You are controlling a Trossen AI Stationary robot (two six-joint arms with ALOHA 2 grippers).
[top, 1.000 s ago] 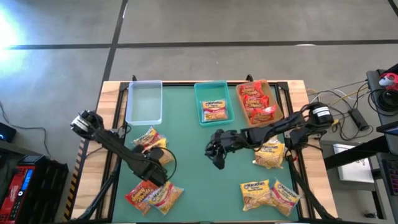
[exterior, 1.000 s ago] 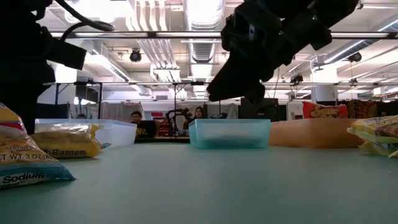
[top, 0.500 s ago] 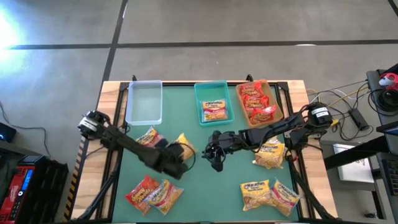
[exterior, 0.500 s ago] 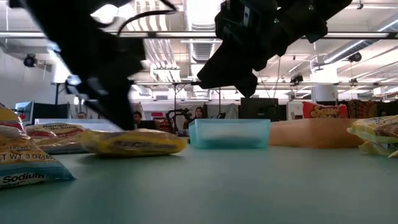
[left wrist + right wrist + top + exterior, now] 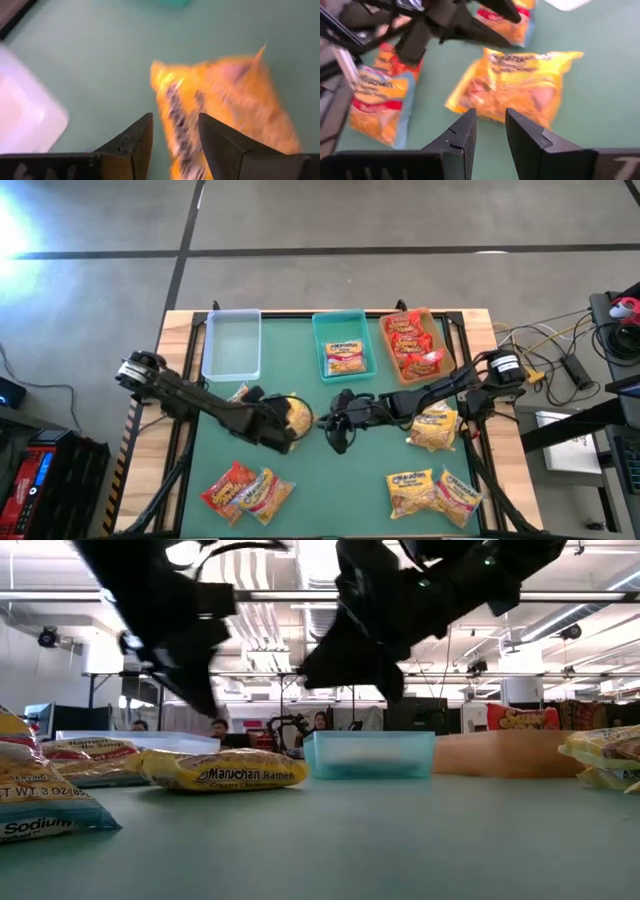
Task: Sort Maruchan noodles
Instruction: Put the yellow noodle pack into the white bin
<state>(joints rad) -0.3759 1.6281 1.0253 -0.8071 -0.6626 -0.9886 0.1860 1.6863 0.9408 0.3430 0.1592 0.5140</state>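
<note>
Centre of the green table mat (image 5: 350, 480), a yellow packet (image 5: 296, 414) lies flat, crinkly plastic, its edge reading "Maruchan Ramen" in dark script in the low view (image 5: 228, 769). The left gripper (image 5: 283, 430) sits just at its left side; in its wrist view the two dark wedge-shaped fingers (image 5: 131, 142) stand apart with mat showing between them, the packet (image 5: 220, 115) just ahead, blurred and its lettering unreadable. Whether the fingers touch the plastic, I cannot tell.

From the right, the right gripper (image 5: 334, 430) hangs just right of the same packet, fingers (image 5: 457, 139) a narrow gap apart, clamped on nothing; its wrist view shows the packet (image 5: 512, 86) creased and glossy.

Along the far edge are three rectangular bins: clear bin (image 5: 231, 345), empty; teal bin (image 5: 321, 350) holding one yellow packet (image 5: 345, 358); tan bin (image 5: 445, 340) with red packets (image 5: 412, 342) piled in it, one sticking over the far rim.

Near left, a red-and-yellow pair of packets (image 5: 246, 492) lies overlapped; the low view cuts one off (image 5: 40, 805), leaving "Sodium" and a partial "WT. 3 OZ". Another packet (image 5: 236, 395) is half hidden under the left arm. On the right, a yellow packet (image 5: 434, 428) sits partly under the right arm, and two more (image 5: 432, 491) lie near the front edge.
</note>
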